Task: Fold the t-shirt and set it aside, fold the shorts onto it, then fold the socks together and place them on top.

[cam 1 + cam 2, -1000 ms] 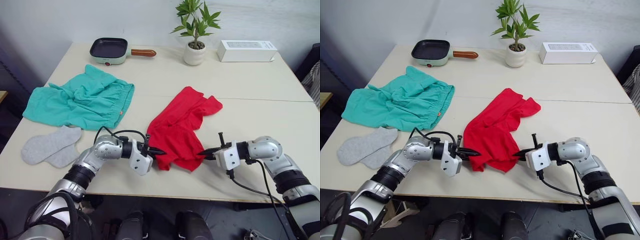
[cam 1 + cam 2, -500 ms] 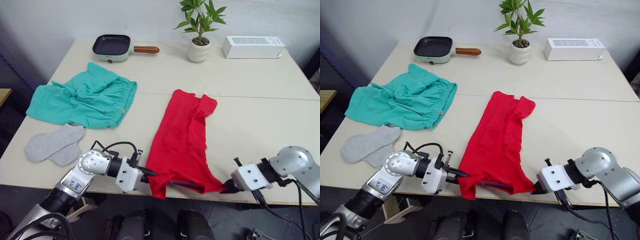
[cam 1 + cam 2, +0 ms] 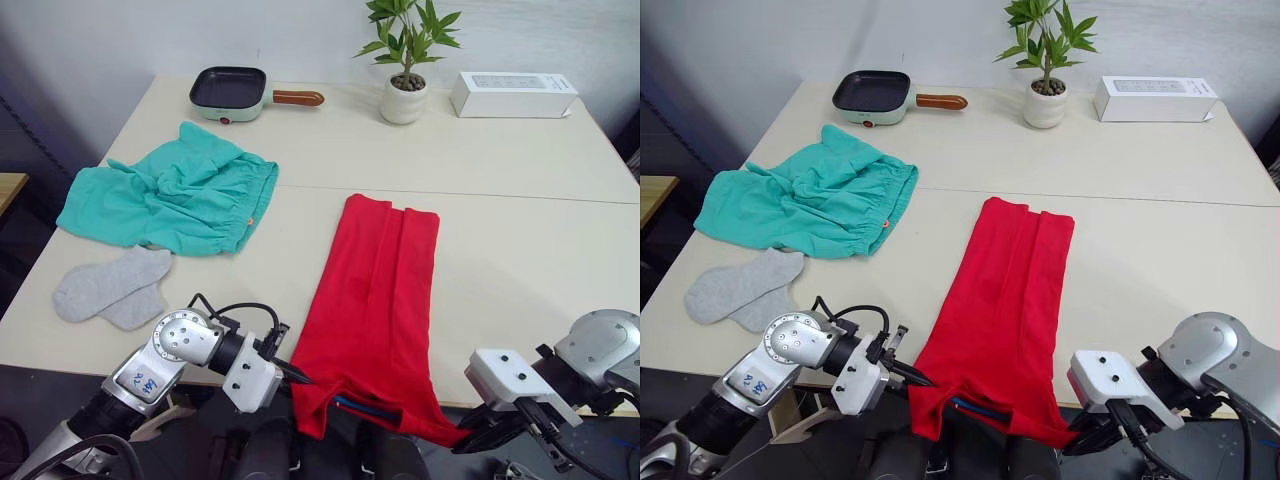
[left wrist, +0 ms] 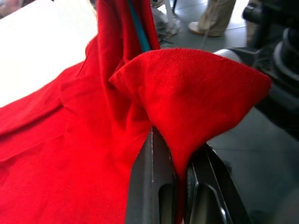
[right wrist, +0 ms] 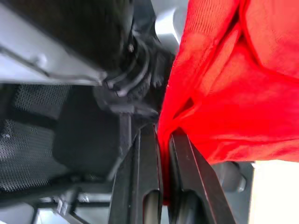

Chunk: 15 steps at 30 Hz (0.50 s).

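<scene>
Stretched out long now, the t-shirt (image 3: 375, 300) has gone from a crumpled heap to a narrow strip, and its near end has been dragged past the table (image 3: 520, 260) edge since a second ago. We have the left gripper (image 3: 296, 377) pinched tight on one near corner; the wrist view shows red cloth bunched into a peak right between those two black fingers (image 4: 152, 186). The right gripper (image 3: 470, 440) is clamped just as narrowly on the other near corner, with fabric squeezed in the slit between its fingers (image 5: 147, 182).

Between the two grips the near hem sags below the table edge, and a blue band (image 3: 365, 408) peeks out there. Ahead of both jaws the shirt runs away up the table, lengthwise creases in it, with the far end lying flat.

We judge this as the straightening pull before the first fold. To do it well, we want both corners kept level and equally taut, so the strip does not skew. Then both arms should carry the near edge forward together and lay it down squarely.

Off beyond the left jaw, the shorts (image 3: 170, 190) and the socks (image 3: 112, 287) wait untouched, well apart from the shirt.
</scene>
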{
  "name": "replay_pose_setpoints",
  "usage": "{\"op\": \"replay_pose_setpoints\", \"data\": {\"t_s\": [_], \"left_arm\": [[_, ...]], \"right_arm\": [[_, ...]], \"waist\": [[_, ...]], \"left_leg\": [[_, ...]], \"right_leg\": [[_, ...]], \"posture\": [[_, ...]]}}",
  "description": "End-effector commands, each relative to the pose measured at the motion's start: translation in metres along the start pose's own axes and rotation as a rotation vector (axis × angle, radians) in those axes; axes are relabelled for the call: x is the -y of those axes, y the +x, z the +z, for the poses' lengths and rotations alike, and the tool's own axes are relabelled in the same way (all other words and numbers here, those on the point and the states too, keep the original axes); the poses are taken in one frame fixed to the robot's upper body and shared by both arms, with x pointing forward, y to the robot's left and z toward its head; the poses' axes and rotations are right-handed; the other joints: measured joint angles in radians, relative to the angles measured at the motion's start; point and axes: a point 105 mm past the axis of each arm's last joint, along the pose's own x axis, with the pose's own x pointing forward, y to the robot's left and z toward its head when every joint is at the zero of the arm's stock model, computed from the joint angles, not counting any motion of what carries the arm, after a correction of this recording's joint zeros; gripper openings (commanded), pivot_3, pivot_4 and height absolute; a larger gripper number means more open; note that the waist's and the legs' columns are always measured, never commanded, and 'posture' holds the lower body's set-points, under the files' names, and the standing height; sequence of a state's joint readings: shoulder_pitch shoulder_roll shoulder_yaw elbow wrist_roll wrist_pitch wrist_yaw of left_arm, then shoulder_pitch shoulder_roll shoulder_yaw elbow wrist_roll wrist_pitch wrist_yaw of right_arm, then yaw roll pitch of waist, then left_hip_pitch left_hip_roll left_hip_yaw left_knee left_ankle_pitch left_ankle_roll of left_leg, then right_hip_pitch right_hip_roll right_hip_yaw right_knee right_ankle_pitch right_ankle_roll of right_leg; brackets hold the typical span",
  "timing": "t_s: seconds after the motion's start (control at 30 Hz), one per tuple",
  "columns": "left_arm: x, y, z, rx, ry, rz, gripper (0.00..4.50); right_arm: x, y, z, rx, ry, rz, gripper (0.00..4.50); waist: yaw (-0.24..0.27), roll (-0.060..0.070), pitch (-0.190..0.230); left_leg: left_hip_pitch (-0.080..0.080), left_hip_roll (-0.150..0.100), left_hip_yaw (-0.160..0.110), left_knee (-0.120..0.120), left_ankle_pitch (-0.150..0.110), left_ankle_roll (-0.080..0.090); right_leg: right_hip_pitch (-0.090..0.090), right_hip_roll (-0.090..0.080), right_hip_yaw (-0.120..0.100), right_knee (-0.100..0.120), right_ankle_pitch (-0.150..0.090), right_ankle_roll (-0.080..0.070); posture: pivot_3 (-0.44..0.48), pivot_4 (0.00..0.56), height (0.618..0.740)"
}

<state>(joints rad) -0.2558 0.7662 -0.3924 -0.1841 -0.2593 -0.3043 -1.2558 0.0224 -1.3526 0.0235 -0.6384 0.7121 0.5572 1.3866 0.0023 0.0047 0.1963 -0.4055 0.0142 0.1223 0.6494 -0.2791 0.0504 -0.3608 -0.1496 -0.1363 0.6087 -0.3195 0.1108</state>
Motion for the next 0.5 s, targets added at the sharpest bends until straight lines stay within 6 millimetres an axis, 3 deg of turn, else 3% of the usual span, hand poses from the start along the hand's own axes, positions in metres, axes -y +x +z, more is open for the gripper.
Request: {"op": "replay_pose_setpoints", "data": {"t_s": [0.03, 0.2, 0.3, 0.5], "left_arm": [[-0.026, -0.023, 0.003, 0.004, -0.076, 0.137, 0.02], [-0.094, -0.058, 0.011, 0.049, -0.167, 0.326, 0.02], [-0.138, -0.071, 0.021, 0.122, -0.221, 0.401, 0.02], [-0.201, -0.073, 0.002, 0.126, -0.355, 0.504, 0.02]], "right_arm": [[0.024, -0.025, 0.004, 0.019, -0.006, -0.164, 0.00], [0.070, -0.083, 0.015, 0.066, -0.040, -0.452, 0.00], [0.094, -0.107, 0.026, 0.099, -0.083, -0.567, 0.00], [0.158, -0.137, 0.032, 0.157, -0.072, -0.805, 0.00]], "waist": [[-0.001, -0.001, 0.000], [0.003, -0.002, 0.002], [0.002, -0.003, 0.002], [-0.003, -0.005, 0.003]], "left_leg": [[0.000, 0.000, 0.000, 0.000, 0.000, 0.000], [-0.001, 0.000, 0.000, 0.001, 0.003, 0.001], [-0.002, -0.001, 0.000, 0.001, 0.006, 0.005], [-0.005, -0.003, 0.004, 0.003, 0.008, 0.006]], "right_leg": [[0.000, 0.000, 0.000, 0.000, 0.000, 0.000], [0.000, 0.000, 0.000, -0.001, 0.000, 0.000], [-0.001, 0.001, 0.000, 0.002, 0.001, 0.002], [-0.005, 0.010, -0.008, 0.011, 0.001, 0.002]], "posture": [[0.000, 0.150, 0.740], [0.000, 0.150, 0.740], [0.000, 0.150, 0.740], [0.000, 0.150, 0.740]]}}
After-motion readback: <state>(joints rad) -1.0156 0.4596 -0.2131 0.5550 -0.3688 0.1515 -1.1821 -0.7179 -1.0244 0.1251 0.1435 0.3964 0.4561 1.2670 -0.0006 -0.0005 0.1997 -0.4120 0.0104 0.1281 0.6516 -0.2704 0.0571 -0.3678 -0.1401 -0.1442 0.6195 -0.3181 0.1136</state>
